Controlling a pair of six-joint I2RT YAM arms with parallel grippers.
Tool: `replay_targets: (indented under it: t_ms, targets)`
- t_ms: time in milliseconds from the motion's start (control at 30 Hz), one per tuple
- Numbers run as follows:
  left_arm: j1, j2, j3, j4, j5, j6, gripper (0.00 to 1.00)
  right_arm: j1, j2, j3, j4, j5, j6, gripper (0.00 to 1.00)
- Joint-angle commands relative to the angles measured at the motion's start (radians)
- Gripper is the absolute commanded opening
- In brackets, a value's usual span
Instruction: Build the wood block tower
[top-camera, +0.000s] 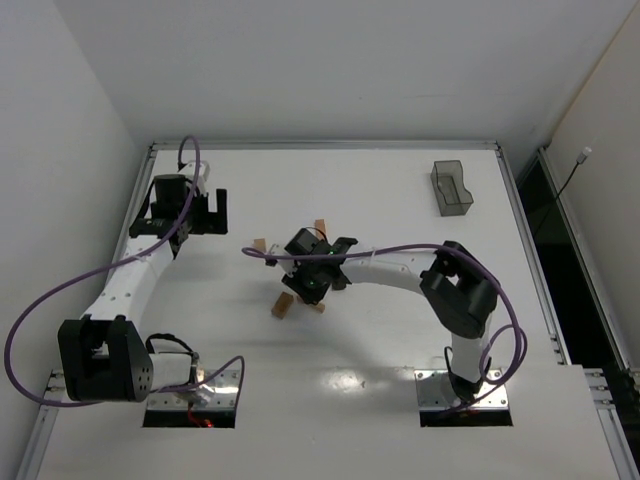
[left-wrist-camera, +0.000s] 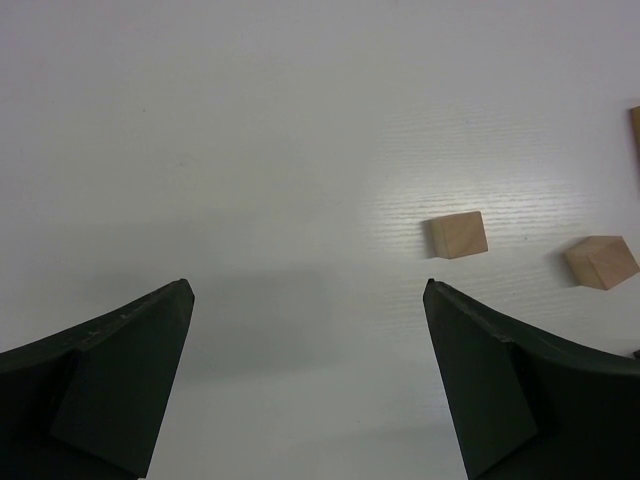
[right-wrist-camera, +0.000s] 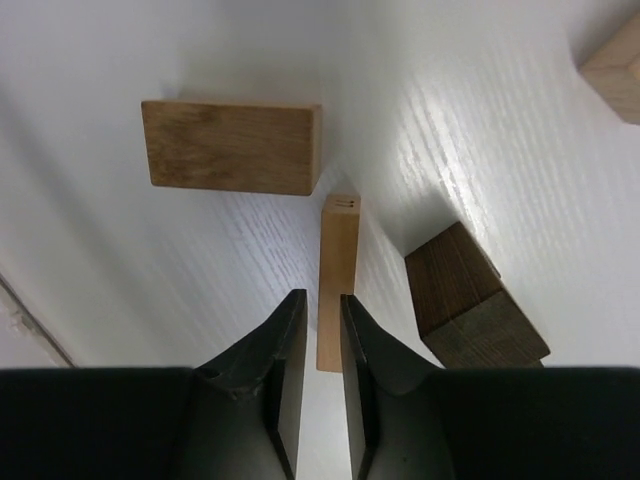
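My left claw (left-wrist-camera: 308, 285) hangs wide open over the table (top-camera: 400, 180). My right claw (right-wrist-camera: 322, 298) is narrow, astride a thin tan plank (right-wrist-camera: 338, 250); I can't tell if it grips. The wood blocks (top-camera: 285, 305) lie loose and unstacked mid-table, around that claw.

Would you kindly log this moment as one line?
left gripper open, empty | right gripper narrow, astride thin plank | blocks loose on table, none stacked
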Motion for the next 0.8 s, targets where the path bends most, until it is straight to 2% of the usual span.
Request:
replay_targets:
  t_ms: [0,133,500,767]
  targets:
    - [0.021,0.007,0.003,0.036,0.024,0.011,1.0,0.019,-0.044,0.036,0.028,0.038,-0.001,0.19]
    - [0.021,0.016,0.003,0.036,0.033,0.011,1.0,0.04,-0.055,0.036,0.019,0.074,-0.011,0.25]
    - [0.031,0.016,0.012,0.036,0.042,0.011,1.0,0.041,-0.009,0.017,0.028,0.138,-0.029,0.27]
    - [0.031,0.034,0.012,0.036,0.042,0.011,1.0,0.041,0.02,0.008,0.028,0.12,-0.029,0.3]
